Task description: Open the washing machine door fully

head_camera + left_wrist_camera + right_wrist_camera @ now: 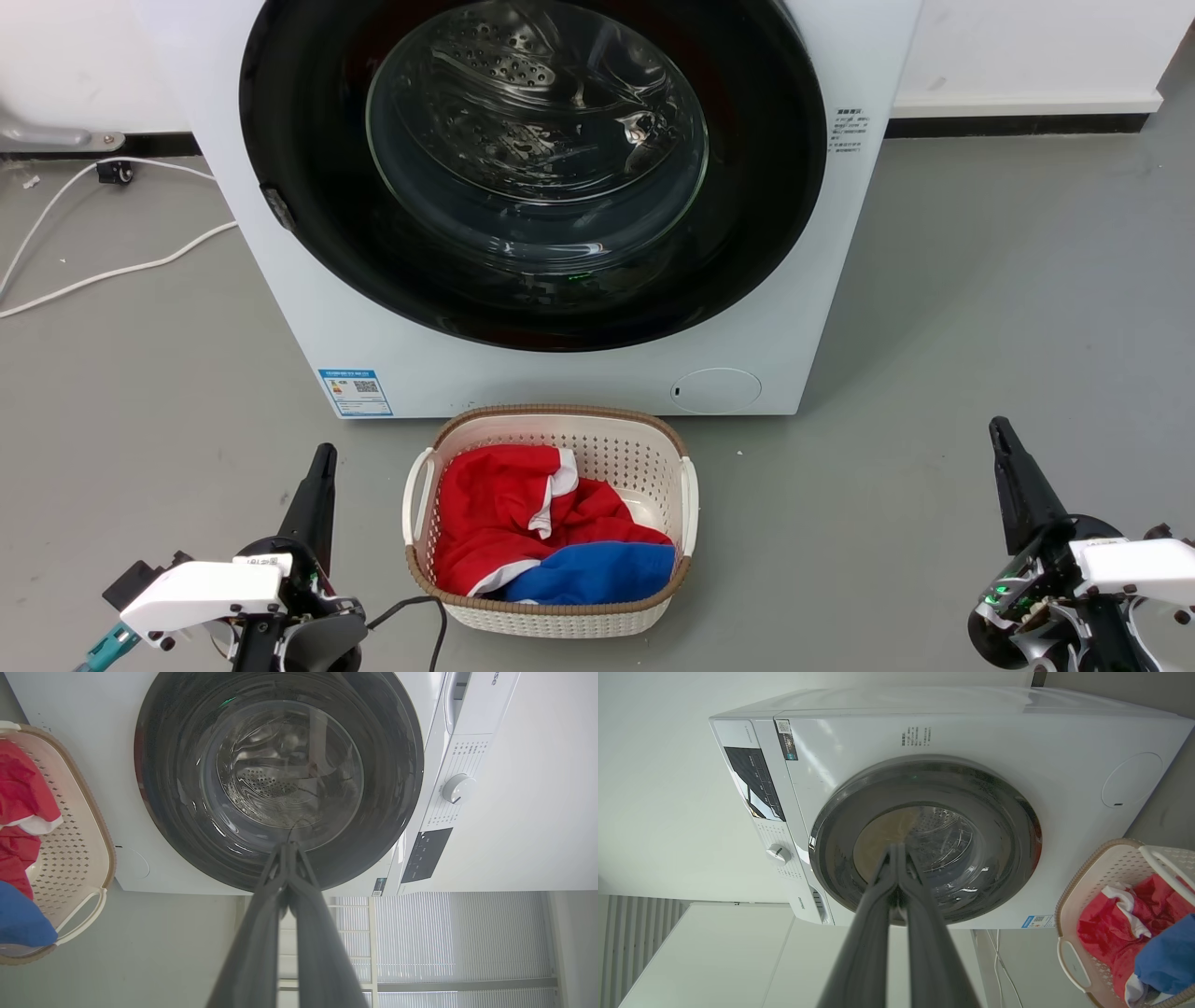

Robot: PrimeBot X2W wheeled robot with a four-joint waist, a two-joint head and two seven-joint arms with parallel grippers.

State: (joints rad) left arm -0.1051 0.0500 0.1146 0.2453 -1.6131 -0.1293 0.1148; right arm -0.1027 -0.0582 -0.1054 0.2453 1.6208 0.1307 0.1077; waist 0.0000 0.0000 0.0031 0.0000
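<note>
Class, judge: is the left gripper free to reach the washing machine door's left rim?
Probably yes: bare floor lies between the left gripper and the washing machine door; the laundry basket sits to its right.

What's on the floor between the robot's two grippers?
In the head view, a white laundry basket holding red and blue clothes sits between the left gripper and the right gripper.

Door (308,168): glossy black rim, clear glass bowl. Washer (280,289): smooth white casing; perforated shiny steel drum (504,65) inside. Basket (644,457): perforated cream plastic, brown woven-look rim. Red, blue cloth (504,513). Floor (140,373): matt grey.
</note>
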